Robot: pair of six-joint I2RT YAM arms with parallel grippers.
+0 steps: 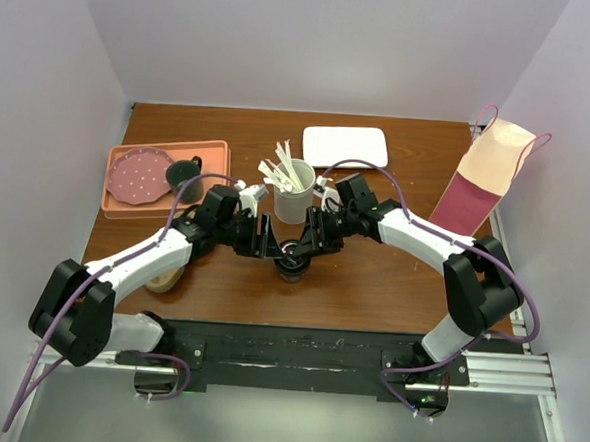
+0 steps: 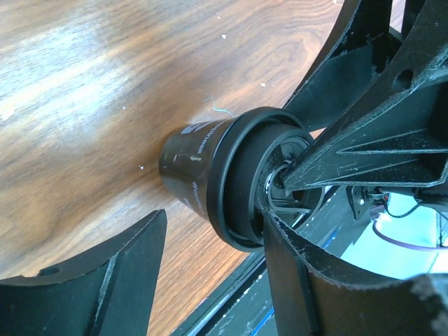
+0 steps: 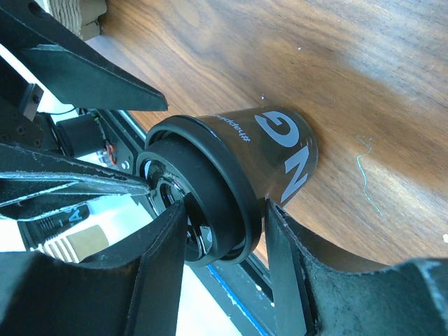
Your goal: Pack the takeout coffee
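Note:
The takeout coffee [image 1: 292,265], a small near-black cup with a black lid, stands on the wooden table between both grippers. In the right wrist view the cup [image 3: 280,157] shows white letters, and my right gripper [image 3: 225,210] is closed across the lid's rim [image 3: 210,189], one finger on the lid's top and one under the rim. In the left wrist view the cup [image 2: 192,168] lies between my left gripper's [image 2: 217,217] partly open fingers; one fingertip [image 2: 280,231] touches the lid's top edge. Seen from above, the left gripper [image 1: 270,246] and right gripper [image 1: 312,242] meet over the cup.
A white cup of pale stirrers [image 1: 294,196] stands just behind the coffee. An orange tray [image 1: 219,156] at the back left holds a pink plate [image 1: 140,174] and a dark grey mug [image 1: 187,177]. A white tray [image 1: 345,146] lies at the back; a paper bag [image 1: 483,177] stands at the right.

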